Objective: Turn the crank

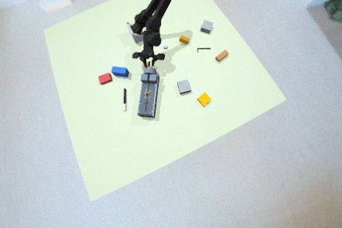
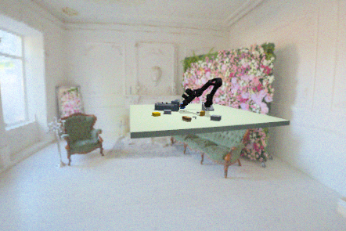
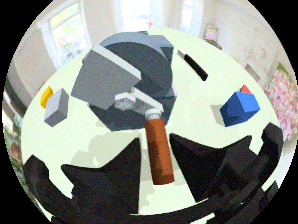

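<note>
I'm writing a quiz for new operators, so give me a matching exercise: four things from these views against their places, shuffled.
1. crank handle
2. blue block
3. red pointer
4. orange-brown block

A. on top of the machine
B. between the tool's open fingers
C. off to the side, near the L-shaped key
D. right by the red block

Pairs: 1-B, 2-D, 3-A, 4-C
</note>
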You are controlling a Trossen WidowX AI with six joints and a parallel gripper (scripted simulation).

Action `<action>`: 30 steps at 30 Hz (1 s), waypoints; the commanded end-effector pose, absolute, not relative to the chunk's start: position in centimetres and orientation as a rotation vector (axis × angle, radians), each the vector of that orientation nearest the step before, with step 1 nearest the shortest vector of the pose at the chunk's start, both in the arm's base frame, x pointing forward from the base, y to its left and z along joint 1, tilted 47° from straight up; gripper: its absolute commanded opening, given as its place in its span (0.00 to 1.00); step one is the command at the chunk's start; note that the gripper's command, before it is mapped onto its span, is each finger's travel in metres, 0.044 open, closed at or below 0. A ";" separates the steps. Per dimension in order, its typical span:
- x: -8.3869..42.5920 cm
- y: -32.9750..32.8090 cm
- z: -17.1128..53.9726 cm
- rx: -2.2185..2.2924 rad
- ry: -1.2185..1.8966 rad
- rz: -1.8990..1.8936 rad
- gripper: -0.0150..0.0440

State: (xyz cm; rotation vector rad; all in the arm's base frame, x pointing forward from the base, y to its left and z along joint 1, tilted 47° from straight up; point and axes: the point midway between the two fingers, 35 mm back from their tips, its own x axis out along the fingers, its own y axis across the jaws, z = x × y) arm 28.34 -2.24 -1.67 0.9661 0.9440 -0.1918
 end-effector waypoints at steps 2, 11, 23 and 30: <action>28.3 -2.3 -1.7 0.966 0.944 -0.193 0.74; 28.4 -2.8 -1.3 0.965 0.945 -0.193 1.00; 28.4 -6.0 1.8 0.964 0.944 -0.193 1.00; 28.9 -8.9 4.0 0.960 0.953 -0.200 1.00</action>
